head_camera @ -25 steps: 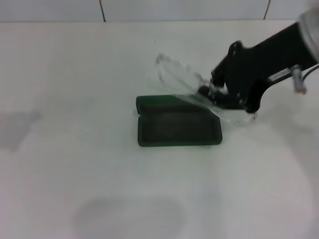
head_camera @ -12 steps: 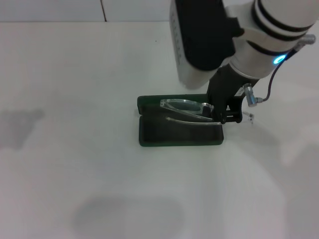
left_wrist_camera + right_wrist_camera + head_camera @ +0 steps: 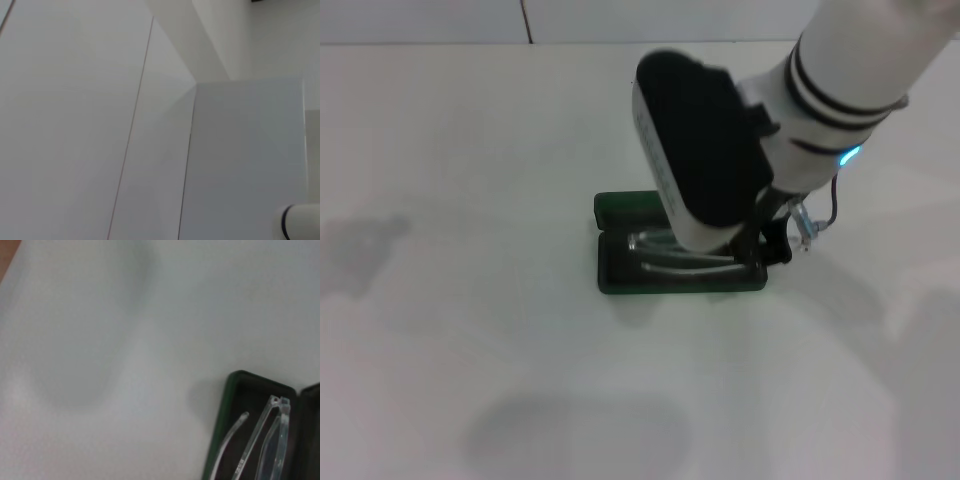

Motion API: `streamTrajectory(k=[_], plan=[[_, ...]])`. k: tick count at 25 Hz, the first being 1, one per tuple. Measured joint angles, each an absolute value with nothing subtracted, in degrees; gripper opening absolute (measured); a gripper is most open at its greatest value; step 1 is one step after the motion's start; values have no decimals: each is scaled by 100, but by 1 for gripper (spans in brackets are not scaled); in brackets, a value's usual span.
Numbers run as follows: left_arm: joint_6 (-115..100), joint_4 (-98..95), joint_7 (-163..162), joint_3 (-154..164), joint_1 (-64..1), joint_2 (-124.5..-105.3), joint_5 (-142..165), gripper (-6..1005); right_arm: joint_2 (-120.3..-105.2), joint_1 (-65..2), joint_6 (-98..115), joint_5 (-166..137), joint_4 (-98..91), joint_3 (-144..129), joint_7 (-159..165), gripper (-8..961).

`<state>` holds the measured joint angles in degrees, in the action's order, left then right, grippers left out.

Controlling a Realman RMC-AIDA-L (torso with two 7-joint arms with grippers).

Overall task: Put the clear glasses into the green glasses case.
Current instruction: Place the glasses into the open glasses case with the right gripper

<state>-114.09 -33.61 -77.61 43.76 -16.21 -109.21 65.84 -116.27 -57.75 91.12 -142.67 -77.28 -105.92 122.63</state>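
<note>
White tabletop (image 3: 470, 330) fills most of what you see from the head, and the green glasses case (image 3: 620, 275) lies open on it near the middle; take that case as your landmark. Your right arm (image 3: 840, 70), white with dark bands and a small lit blue-green spot, reaches in from beyond and to the right of the case, and its black-and-white wrist housing hangs directly over the case, hiding much of the far half and the right end. The right gripper (image 3: 760, 245) sits low at the case's right end, but the housing covers its fingers, so you cannot tell whether it is clamped on anything or spread apart. The case shows a dark inside with a green rim, its lid standing raised along the far side. The clear glasses (image 3: 665, 255) are inside the near half of the case, lying along its length; the right wrist view confirms this, with the case's rounded green corner (image 3: 235, 390) and the clear glasses (image 3: 267, 440) within the dark tray, their thin arms folded beside the front. Your left gripper appears in no view; the left wrist camera shows only pale flat panels and a white rounded part with a dark band at the lower right.
</note>
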Motion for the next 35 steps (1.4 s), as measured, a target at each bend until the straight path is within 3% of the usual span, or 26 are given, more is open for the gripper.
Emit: streamTrajectory(k=[35], plan=[[-11277,-3295,-7812,4377,-1652,-10997,6661,48,-11628,-5266,6879,-14876,-7278,-12187,11835,115]])
